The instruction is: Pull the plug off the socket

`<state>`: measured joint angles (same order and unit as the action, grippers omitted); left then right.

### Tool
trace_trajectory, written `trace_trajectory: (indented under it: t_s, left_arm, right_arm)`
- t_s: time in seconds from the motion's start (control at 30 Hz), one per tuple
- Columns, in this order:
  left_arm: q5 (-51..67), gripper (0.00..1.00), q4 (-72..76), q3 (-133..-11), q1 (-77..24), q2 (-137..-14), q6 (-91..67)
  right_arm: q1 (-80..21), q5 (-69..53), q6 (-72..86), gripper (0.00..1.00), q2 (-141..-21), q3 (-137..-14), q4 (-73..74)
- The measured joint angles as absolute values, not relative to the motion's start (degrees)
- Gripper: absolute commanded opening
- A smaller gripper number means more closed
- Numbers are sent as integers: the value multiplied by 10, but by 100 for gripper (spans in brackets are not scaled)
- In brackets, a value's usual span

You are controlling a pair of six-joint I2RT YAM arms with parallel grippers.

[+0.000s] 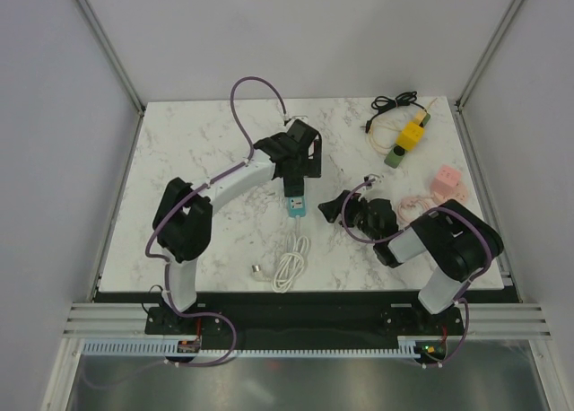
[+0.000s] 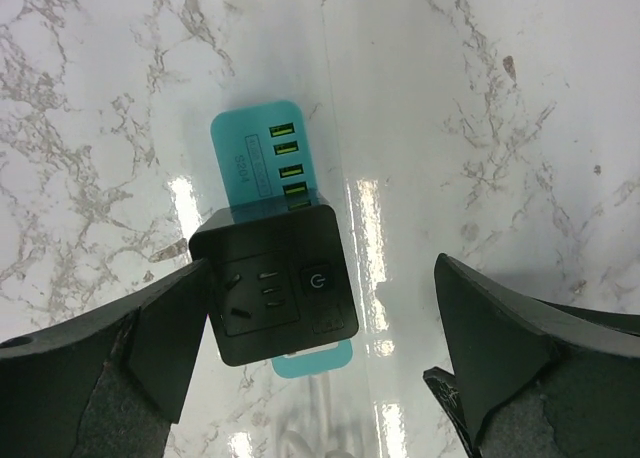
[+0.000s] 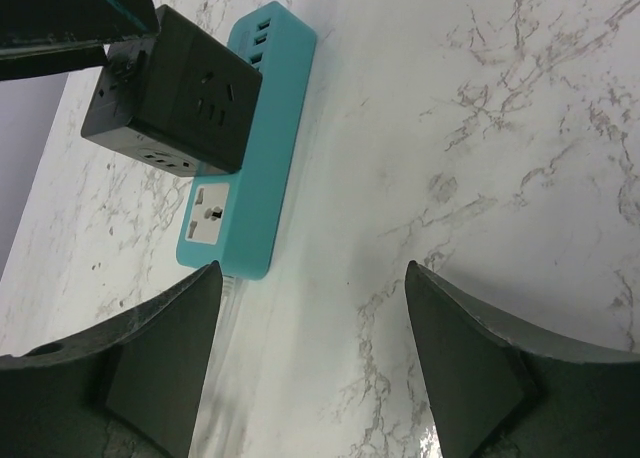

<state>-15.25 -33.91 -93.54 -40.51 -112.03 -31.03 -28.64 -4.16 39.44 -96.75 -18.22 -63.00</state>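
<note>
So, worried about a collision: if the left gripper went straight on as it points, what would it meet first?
Probably the black adapter cube on the teal power strip; it lies between the open fingers, though depth is unclear.

Left arm (image 1: 184, 222) is seen raised from its base at the near left and folded at the elbow, with the forearm extended forward and to the right, toward the centre. Left gripper (image 2: 320, 268) is pointed downward. Its jaws are held wide apart, and both fingers (image 2: 130, 348) are recorded at the lower corners of the wrist view.

Right arm (image 1: 448, 249) is seen bent sharply over its base at the near right, with the forearm directed leftward. Right gripper (image 3: 312, 270) is held low and aimed to the left, and its jaws are likewise spread wide. The two grippers are noted near one another but apart.
</note>
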Motion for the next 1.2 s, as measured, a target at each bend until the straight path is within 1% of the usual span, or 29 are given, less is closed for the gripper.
trace_trajectory:
  t_s: [0.47, 1.0, 1.2]
  left_arm:
    - [-253, 100, -381, -934, -433, -1127, -310]
    - [-299, 100, -391, -903, -444, -1122, -318]
    - [-306, 100, -392, -890, -454, -1099, -323]
  right_arm:
    - [-286, -58, 395, 83, -1000, -196, -639]
    - [-286, -72, 394, 83, -1014, -212, -638]
    - [-286, -73, 394, 83, -1018, -217, -639]
